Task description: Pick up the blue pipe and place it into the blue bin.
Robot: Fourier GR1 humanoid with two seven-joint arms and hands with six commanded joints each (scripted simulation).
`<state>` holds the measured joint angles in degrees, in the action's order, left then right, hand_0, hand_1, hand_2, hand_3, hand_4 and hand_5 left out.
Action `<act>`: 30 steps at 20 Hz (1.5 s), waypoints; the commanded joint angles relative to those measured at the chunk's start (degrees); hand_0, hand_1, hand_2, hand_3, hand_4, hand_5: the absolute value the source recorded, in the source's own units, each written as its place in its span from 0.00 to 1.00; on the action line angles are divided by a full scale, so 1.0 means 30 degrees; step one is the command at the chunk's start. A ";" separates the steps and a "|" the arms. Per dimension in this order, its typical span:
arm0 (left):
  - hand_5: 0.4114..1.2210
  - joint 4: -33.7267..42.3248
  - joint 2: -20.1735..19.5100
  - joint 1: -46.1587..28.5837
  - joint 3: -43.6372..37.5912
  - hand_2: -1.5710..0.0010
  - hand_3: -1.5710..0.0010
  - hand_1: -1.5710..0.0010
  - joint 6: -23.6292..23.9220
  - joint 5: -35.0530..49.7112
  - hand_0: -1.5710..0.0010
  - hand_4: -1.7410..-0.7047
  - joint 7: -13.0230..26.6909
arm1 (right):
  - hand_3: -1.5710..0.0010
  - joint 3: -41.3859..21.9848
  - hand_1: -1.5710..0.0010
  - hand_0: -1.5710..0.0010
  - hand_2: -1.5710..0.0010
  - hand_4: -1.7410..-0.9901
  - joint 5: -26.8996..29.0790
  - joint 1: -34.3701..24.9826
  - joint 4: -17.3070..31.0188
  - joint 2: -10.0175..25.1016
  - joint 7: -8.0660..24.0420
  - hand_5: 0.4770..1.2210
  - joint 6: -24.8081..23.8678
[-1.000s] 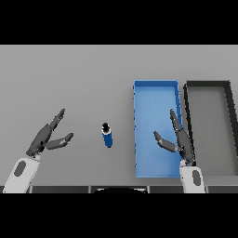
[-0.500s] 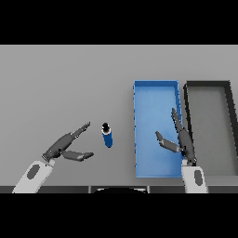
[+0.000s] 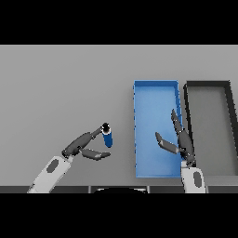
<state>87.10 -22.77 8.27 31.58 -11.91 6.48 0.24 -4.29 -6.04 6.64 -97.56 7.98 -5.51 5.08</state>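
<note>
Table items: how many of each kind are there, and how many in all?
Pipes: 1, the blue pipe
Bins: 2, the blue bin and the black bin
Total: 3

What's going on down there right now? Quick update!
Left hand open, fingertips at blue pipe. Right hand open over blue bin. Pipe upright, path unobstructed.

Pipe (image 3: 107, 135) left of bin (image 3: 156, 88), tray (image 3: 208, 85) right of bin
</note>
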 commanded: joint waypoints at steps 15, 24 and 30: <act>0.69 -0.3992 0.4574 0.1679 -0.0373 0.36 0.36 0.40 0.0753 0.0610 0.46 0.25 -0.2064 | 1.00 0.0228 1.00 1.00 1.00 0.64 0.0121 -0.0064 0.0080 0.0152 -0.0214 0.18 0.0043; 0.96 -0.2632 0.4777 0.1636 0.0343 0.05 0.11 0.05 0.1926 -0.0125 0.06 0.04 -0.3803 | 1.00 0.0154 1.00 1.00 1.00 0.66 0.0064 -0.0271 0.0143 0.0203 0.0014 0.20 0.0149; 0.99 0.0040 0.4597 0.2548 0.0591 0.01 0.08 0.01 0.1437 0.0539 0.02 0.02 -0.2870 | 1.00 0.0170 1.00 1.00 1.00 0.70 -0.0236 -0.0076 0.0235 0.0401 -0.0424 0.21 0.0116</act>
<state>87.24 -8.96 15.95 33.34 -7.71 8.20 -8.47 -3.78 -6.75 6.44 -96.85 9.19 -6.92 5.46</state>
